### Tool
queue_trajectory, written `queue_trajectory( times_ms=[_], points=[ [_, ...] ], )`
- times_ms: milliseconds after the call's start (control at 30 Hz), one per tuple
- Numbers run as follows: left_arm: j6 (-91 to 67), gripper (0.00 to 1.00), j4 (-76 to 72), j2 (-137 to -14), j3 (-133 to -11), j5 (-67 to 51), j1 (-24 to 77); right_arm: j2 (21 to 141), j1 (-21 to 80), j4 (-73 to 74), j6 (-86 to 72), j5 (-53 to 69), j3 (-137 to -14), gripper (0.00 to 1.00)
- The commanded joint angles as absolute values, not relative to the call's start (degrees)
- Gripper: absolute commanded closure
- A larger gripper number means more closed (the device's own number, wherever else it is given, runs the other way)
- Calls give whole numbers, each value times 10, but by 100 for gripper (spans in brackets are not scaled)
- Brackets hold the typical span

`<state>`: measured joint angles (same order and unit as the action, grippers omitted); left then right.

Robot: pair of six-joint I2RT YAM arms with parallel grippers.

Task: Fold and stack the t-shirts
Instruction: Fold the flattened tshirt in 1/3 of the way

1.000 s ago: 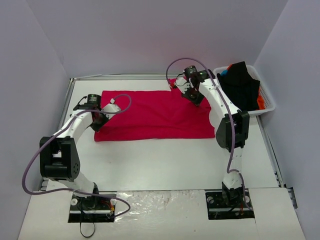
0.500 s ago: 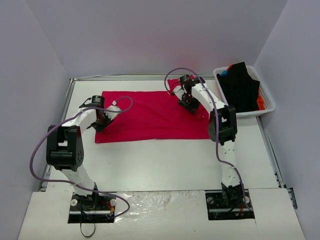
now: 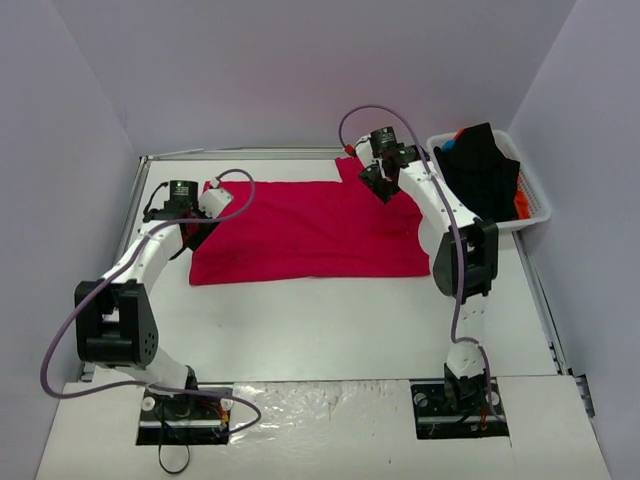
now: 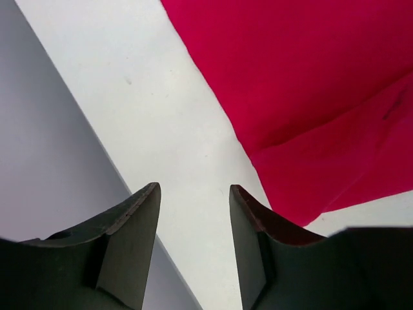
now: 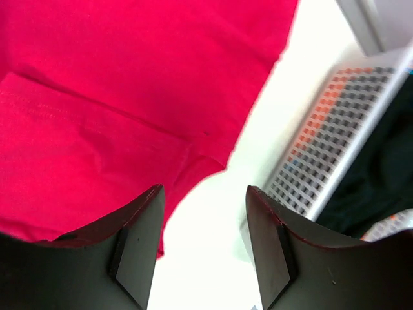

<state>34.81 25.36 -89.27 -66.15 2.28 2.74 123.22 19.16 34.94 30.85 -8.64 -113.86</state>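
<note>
A crimson-red t-shirt (image 3: 310,228) lies flat on the white table as a long folded rectangle. My left gripper (image 3: 197,228) hovers at its left end, open, with only bare table between the fingers; in the left wrist view (image 4: 193,188) the red t-shirt (image 4: 310,97) lies to the right of them. My right gripper (image 3: 377,186) is open over the shirt's far right corner, holding nothing. In the right wrist view (image 5: 204,190) the red t-shirt (image 5: 129,97) lies left of the gap.
A white slatted basket (image 3: 537,195) stands at the back right, holding a black shirt (image 3: 485,170) with orange (image 3: 521,205) and blue (image 3: 447,143) cloth showing. The basket (image 5: 335,129) is close to my right fingers. Walls enclose the table on three sides.
Both grippers went from shut to open and let go of the red t-shirt, which now lies flat. Both have drawn back slightly toward the far side.
</note>
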Motion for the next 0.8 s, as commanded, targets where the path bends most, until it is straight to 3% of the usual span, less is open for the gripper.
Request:
queue_trajectory(
  times_ms=[0, 167, 300, 533, 767],
  points=[
    [323, 54, 248, -846, -647, 40, 30, 1164, 189, 348, 294, -78, -1098, 51],
    [371, 52, 302, -802, -621, -13, 49, 1081, 192, 383, 306, -17, -983, 53],
    [413, 53, 307, -787, -573, 19, 88, 1014, 192, 395, 308, -16, -862, 55],
    [463, 67, 291, -822, -518, 40, 100, 976, 190, 413, 312, -6, -770, 53],
    [496, 75, 258, -862, -470, 62, 98, 994, 188, 418, 310, -6, -744, 52]
  ],
)
